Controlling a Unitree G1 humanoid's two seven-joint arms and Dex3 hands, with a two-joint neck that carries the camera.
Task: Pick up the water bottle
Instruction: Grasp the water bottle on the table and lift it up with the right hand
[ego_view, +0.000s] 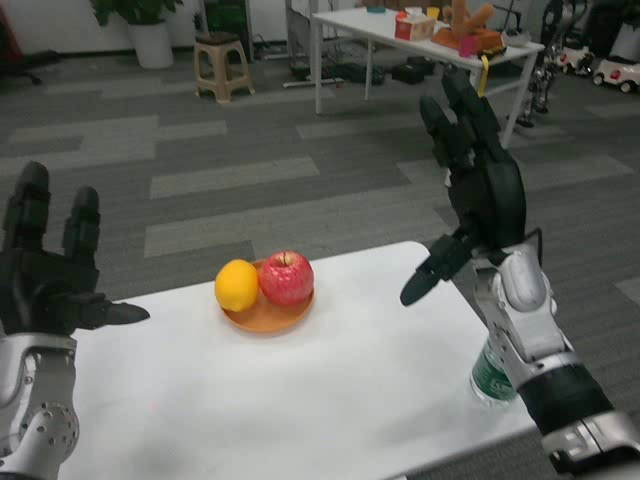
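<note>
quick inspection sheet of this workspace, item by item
surface: white table, dry and unmarked as far as seen
job's things: water bottle upright near the right edge, mostly hidden behind the right forearm, not held
clutter: orange plate holding a lemon and a red apple, touching
hands: left hand raised at the left edge, fingers apart, empty; right hand raised above the table, fingers together, thumb out, empty
cables: thin black lead at the right wrist
surroundings: grey carpet, second table with items, stool, potted plant
</note>
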